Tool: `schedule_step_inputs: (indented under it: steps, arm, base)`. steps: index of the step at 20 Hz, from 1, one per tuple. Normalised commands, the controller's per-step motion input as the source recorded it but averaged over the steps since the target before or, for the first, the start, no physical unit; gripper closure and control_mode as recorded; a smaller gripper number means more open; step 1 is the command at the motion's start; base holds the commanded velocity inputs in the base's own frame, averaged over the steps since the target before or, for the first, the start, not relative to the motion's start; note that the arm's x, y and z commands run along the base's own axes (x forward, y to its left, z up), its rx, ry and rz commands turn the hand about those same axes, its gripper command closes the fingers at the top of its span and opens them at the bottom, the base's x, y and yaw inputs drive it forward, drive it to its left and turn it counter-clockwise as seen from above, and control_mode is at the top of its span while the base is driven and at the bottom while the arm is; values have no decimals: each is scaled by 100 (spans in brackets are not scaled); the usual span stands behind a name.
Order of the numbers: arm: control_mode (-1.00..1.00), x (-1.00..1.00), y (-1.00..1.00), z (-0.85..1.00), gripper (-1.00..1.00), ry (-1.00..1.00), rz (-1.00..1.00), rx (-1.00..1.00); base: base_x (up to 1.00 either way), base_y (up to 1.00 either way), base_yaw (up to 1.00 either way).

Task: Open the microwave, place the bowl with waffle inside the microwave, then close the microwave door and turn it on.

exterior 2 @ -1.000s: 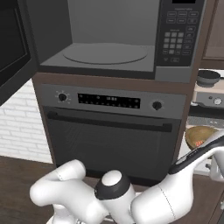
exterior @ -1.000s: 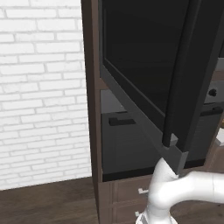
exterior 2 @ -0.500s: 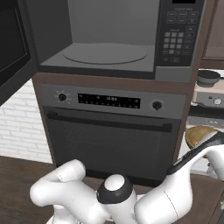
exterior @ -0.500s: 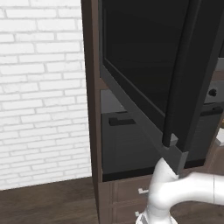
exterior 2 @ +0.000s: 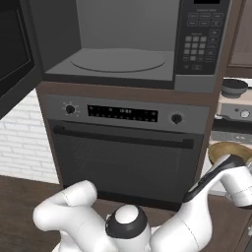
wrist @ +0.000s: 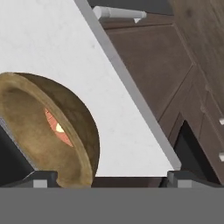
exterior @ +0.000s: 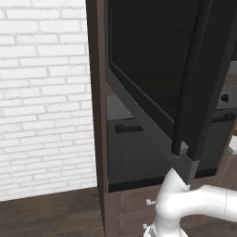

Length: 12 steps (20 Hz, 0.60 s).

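The microwave [exterior 2: 123, 54] stands open, its grey cavity and round turntable bare. Its keypad [exterior 2: 202, 39] is at the right. The microwave door [exterior: 157, 69] is swung wide out to the left and shows again as the microwave door [exterior 2: 12, 49]. A brown bowl [wrist: 43, 127] sits on the white counter [wrist: 65, 43] with an orange waffle [wrist: 59, 127] inside. My gripper [wrist: 111, 179] is open just above the counter; the bowl's rim lies by the left fingertip [wrist: 41, 178]. The bowl [exterior 2: 226, 150] is partly behind my forearm, right of the oven.
Under the microwave is an oven [exterior 2: 128, 147] with two knobs, a display strip and a bar handle. Brown drawer fronts [wrist: 166, 78] drop below the counter edge. A dark pan [exterior 2: 234, 87] rests on the stove at the far right. A white brick wall [exterior: 46, 92] stands to the left.
The arm's elbow has sunk slightly and the forearm has shifted a little in front of the bowl. The jaws stay open and the microwave door has not moved.
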Motion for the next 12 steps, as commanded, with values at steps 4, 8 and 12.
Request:
schedule_step_inputs:
  steps: [4, 8, 12]
  arm:
    - [-100, 7, -19, -1, -100, 3, 0, 3]
    - [-100, 9, -15, 0, -100, 0, 0, 1]
    - [-100, 20, -11, -3, -100, 0, 3, 0]
  base:
    - [0, 0, 0]
    - [0, 0, 0]
    - [0, 0, 0]
